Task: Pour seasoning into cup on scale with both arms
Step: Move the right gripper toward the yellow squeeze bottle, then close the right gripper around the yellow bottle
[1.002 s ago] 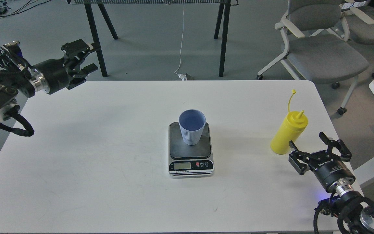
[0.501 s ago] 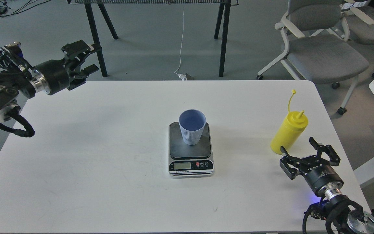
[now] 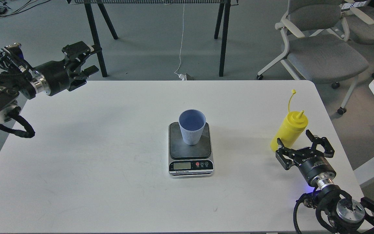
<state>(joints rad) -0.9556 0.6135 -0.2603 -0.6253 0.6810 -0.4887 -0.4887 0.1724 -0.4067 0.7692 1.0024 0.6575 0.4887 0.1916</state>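
Note:
The light-blue ribbed cup (image 3: 192, 126) stands upright on the dark plate of the silver scale (image 3: 190, 161) at the middle of the white table. The yellow seasoning bottle (image 3: 290, 130) stands upright at the right, cone nozzle uncapped, its cap strap sticking up. My right gripper (image 3: 295, 142) is open, its fingers on either side of the bottle's middle, not closed on it. My left gripper (image 3: 84, 58) is open and empty, held above the table's far left corner, far from the cup.
The white table (image 3: 109, 146) ends close to the right of the bottle. Grey office chairs (image 3: 320, 48) stand behind the right side. Black stand legs (image 3: 96, 39) rise behind the far edge near my left gripper.
My right gripper has come down a little beside the bottle's middle, staying open. My left arm has barely moved.

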